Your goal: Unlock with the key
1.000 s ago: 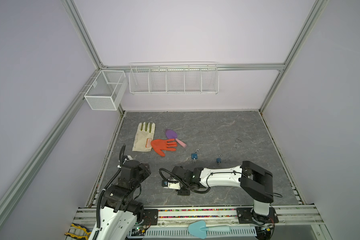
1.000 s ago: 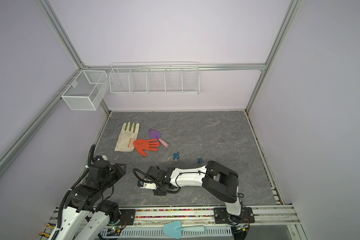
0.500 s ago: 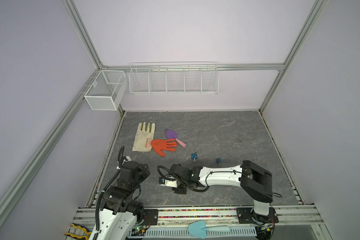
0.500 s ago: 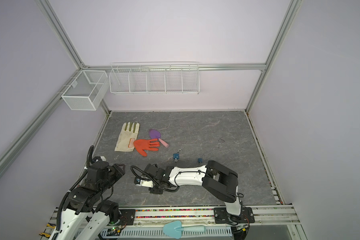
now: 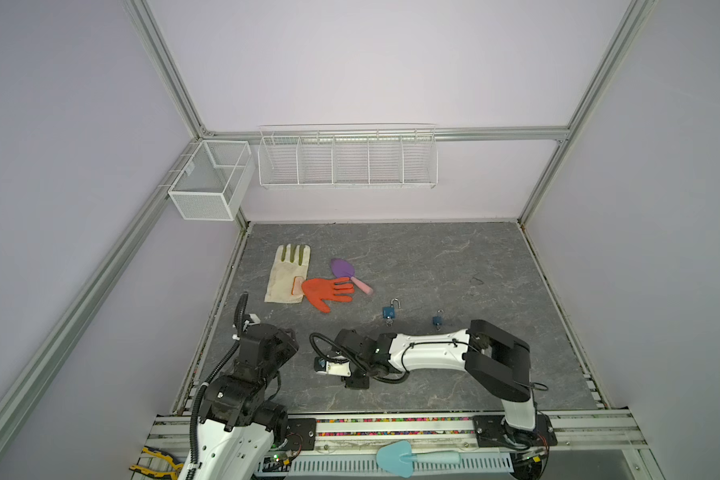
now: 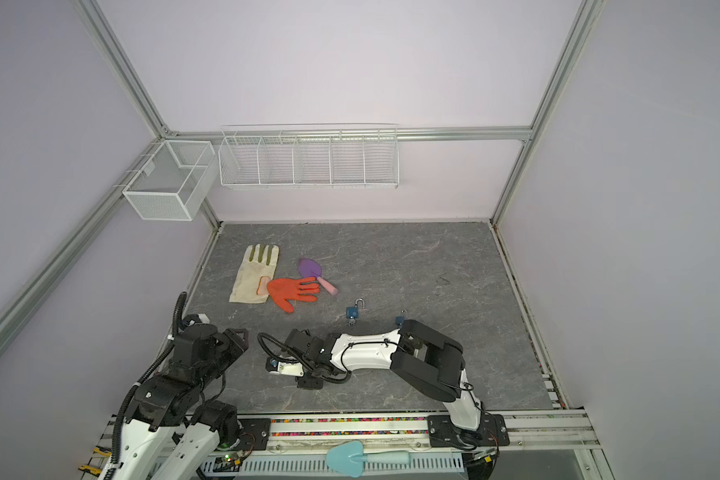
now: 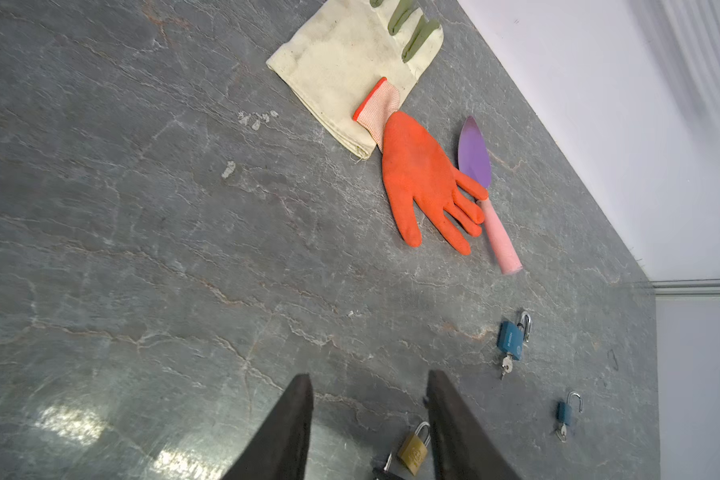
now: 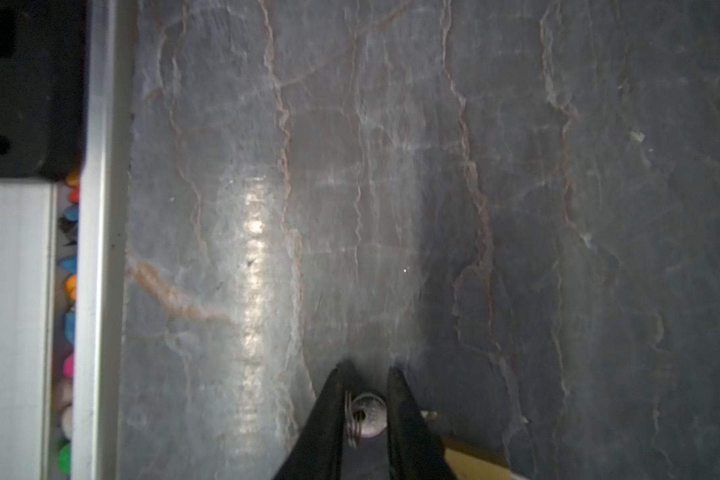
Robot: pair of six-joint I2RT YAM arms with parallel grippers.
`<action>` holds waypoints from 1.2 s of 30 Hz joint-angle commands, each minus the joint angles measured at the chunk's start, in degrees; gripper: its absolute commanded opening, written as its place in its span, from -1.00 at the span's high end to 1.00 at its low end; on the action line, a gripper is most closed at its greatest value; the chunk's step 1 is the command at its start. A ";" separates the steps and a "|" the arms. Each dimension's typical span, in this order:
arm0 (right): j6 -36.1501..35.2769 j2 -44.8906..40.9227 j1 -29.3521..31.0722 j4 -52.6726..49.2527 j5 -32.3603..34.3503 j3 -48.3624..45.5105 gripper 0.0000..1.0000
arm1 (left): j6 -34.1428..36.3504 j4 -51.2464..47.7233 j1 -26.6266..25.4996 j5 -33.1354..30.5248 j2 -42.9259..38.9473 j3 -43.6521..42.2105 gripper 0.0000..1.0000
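The right tool [image 8: 366, 374] is closing on the small silver round-headed key [image 8: 366, 415], low and left of centre in both top views, with a small brass padlock [image 7: 413, 451] just beside it. The key is likely light, stiff and slick, best pinched by its flat head. The released left tool [image 7: 368, 374] hovers near. The grey stone-patterned counter [image 8: 516, 208] looks hard and open, so the lock may skid.

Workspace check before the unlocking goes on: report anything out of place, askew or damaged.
The light blue trowel lies off the table, on the slotted tray at the front rail. On the table, the orange glove overlaps both the cream glove and the purple trowel. Nothing looks spilled or broken.
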 commanded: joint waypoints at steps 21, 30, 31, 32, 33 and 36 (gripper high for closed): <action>15.05 -16.17 -5.36 5.93 -6.71 -6.81 0.87 | -3.10 3.67 0.42 5.00 0.87 3.83 0.07; 35.95 -28.83 -12.87 13.14 -11.96 -12.96 0.87 | -6.73 19.17 0.35 16.86 6.40 4.95 -0.01; 38.06 -30.30 -13.72 13.94 -11.41 -13.66 0.87 | -7.00 21.22 0.31 18.15 7.29 4.87 -0.02; 40.34 -31.75 -14.92 14.58 -11.62 -14.27 0.87 | -7.43 24.08 0.18 19.67 8.48 4.76 -0.02; 42.06 -33.14 -15.89 15.23 -12.09 -14.73 0.87 | -8.25 26.97 -0.01 21.20 9.69 4.62 -0.02; 46.91 -37.52 -18.60 15.87 -10.96 -15.50 0.87 | -10.64 35.27 -2.27 22.83 12.98 4.17 -0.04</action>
